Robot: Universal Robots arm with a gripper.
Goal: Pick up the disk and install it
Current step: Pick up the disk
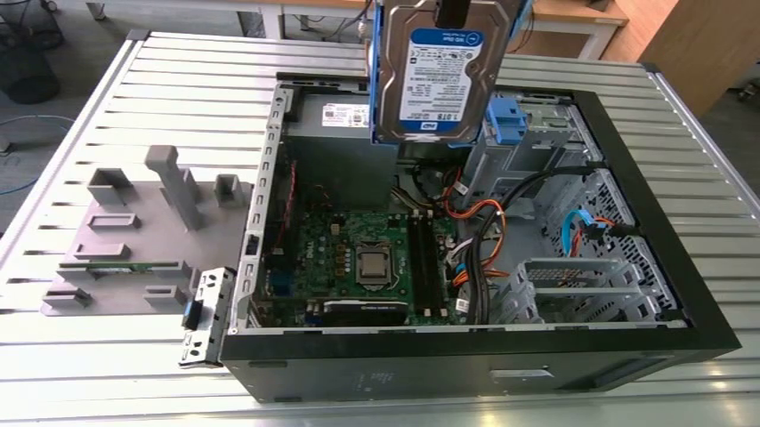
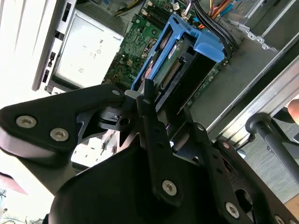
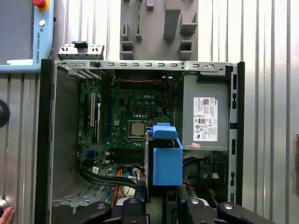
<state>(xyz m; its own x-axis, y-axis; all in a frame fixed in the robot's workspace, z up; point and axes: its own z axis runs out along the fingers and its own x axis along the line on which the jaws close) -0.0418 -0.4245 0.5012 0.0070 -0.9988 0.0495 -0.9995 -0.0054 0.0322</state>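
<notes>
The disk (image 1: 442, 76) hangs upright above the open computer case (image 1: 665, 294), its white-and-blue label facing the exterior camera and blue rails down both sides. My gripper (image 1: 453, 12) grips its upper edge at the top of the exterior view and is shut on it. In both wrist views the disk (image 2: 187, 51) (image 3: 166, 161) appears end-on in its blue frame, reaching out from my black gripper (image 2: 148, 100) (image 3: 161, 203) over the motherboard (image 3: 133, 112).
The case lies on its side on a slatted metal table (image 1: 178, 80). Inside are a grey power supply (image 3: 205, 121) with a white sticker, cable bundles (image 1: 487, 240), a bare blue clip (image 1: 508, 116) and metal drive bays (image 1: 570, 285). A grey fixture (image 1: 131, 222) stands beside the case. A hand (image 3: 5, 215) shows at an edge.
</notes>
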